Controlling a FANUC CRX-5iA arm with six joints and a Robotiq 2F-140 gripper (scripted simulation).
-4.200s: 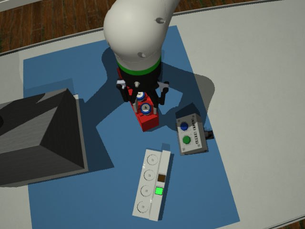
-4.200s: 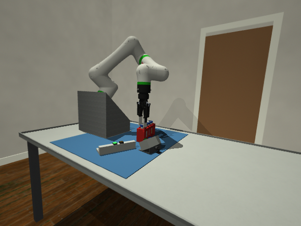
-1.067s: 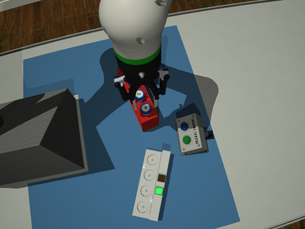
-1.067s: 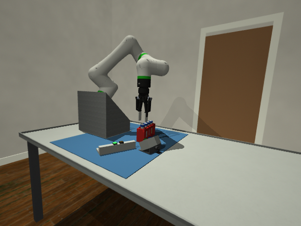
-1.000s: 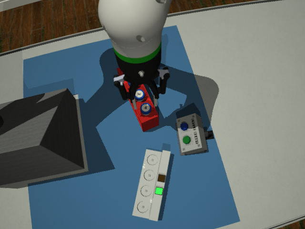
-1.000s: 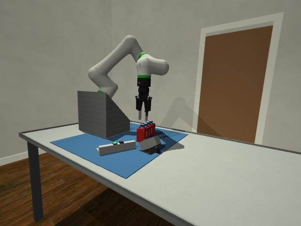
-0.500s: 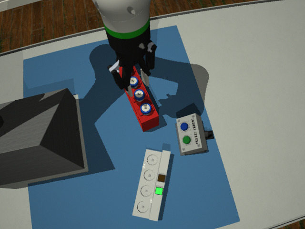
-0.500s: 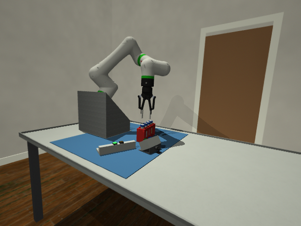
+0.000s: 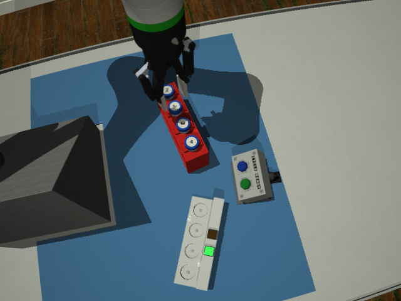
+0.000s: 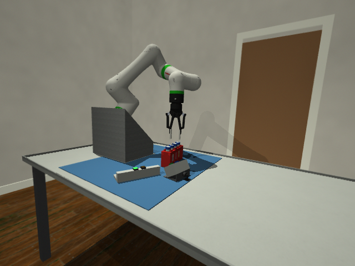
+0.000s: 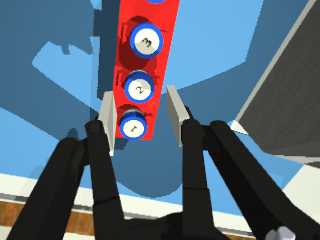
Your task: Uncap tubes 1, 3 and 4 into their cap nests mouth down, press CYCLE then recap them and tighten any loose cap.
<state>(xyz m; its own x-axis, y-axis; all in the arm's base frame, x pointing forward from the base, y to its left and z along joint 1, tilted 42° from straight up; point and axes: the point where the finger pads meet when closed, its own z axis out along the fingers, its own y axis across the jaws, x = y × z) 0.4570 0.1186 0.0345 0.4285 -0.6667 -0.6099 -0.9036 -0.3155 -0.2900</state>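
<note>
The red decapping station (image 9: pixel 184 129) stands on the blue mat with blue caps on all four tubes: cap 1 (image 9: pixel 168 91), cap 2 (image 9: pixel 175 107), cap 3 (image 9: pixel 183 124) and cap 4 (image 9: pixel 192 142). My gripper (image 9: pixel 172 95) hangs above the tube 1 end, partly open and empty. In the wrist view its fingers frame cap 1 (image 11: pixel 133 127), with cap 2 (image 11: pixel 139 89) and cap 3 (image 11: pixel 146 42) beyond. The side view shows the fingertips (image 10: pixel 175 134) well above the caps. The cap tray (image 9: pixel 194 241) has four empty nests. Its green lamp (image 9: pixel 209 251) is lit and its amber lamp (image 9: pixel 212 234) is dark.
The small desk (image 9: pixel 250 176) with the blue CYCLE key (image 9: pixel 242 166) and green READY key (image 9: pixel 245 183) sits right of the station. A large dark grey wedge-shaped block (image 9: pixel 51 181) in front of the arm's base stands at the left.
</note>
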